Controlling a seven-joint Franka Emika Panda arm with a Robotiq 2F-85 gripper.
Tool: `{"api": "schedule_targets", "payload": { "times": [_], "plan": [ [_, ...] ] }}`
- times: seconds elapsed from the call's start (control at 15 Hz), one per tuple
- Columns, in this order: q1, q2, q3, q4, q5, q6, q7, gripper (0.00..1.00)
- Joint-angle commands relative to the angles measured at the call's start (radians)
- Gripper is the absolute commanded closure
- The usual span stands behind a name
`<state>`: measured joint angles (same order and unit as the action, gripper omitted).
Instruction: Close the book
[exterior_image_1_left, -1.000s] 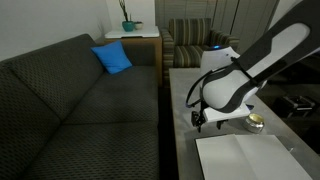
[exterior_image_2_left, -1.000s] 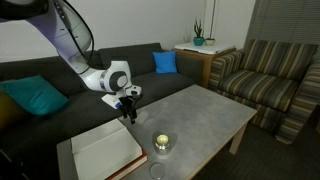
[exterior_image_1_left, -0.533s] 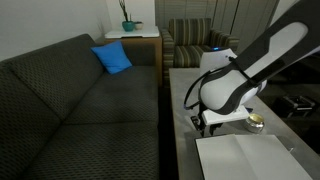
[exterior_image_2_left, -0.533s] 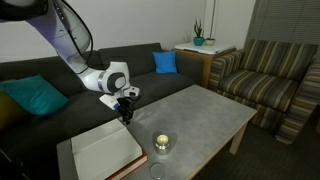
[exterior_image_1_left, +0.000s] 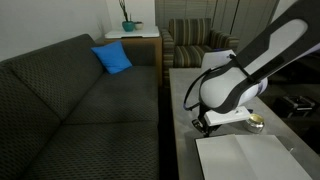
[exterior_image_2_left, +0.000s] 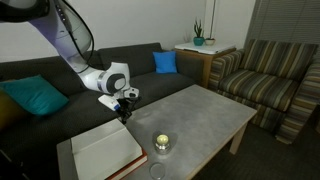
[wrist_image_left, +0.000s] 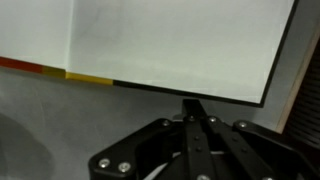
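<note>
The book (exterior_image_2_left: 105, 152) lies open on the grey table (exterior_image_2_left: 200, 110), its plain white pages facing up. It also shows in an exterior view at the near table end (exterior_image_1_left: 250, 158). In the wrist view the white pages of the book (wrist_image_left: 170, 40) fill the top, with a yellow and red cover strip along their edge. My gripper (wrist_image_left: 192, 104) is shut with nothing between its fingers. It hangs just off the book's far edge, low over the table, as both exterior views show (exterior_image_1_left: 203, 124) (exterior_image_2_left: 126, 117).
A small round silver candle holder (exterior_image_2_left: 161, 143) stands on the table beside the book. A dark sofa (exterior_image_1_left: 80, 100) with a blue cushion (exterior_image_1_left: 113, 58) runs along the table. A striped armchair (exterior_image_2_left: 270, 75) and a side table with a plant (exterior_image_2_left: 198, 42) stand beyond.
The jaws have gone from open to shut. The gripper has sunk slightly toward the table beside the book's edge. The book has not moved.
</note>
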<state>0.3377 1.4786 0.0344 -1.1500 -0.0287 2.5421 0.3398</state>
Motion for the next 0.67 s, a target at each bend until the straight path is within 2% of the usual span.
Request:
{"api": "schedule_targets", "payload": {
  "times": [0.0, 0.33, 0.6],
  "plan": [
    [-0.06, 0.0, 0.05, 0.008, 0.024, -0.038, -0.122, 1.0],
    [-0.104, -0.003, 0.074, 0.034, 0.03, -0.117, -0.211, 1.0],
    [-0.148, -0.004, 0.121, 0.054, 0.039, -0.221, -0.328, 1.0]
  ]
}}
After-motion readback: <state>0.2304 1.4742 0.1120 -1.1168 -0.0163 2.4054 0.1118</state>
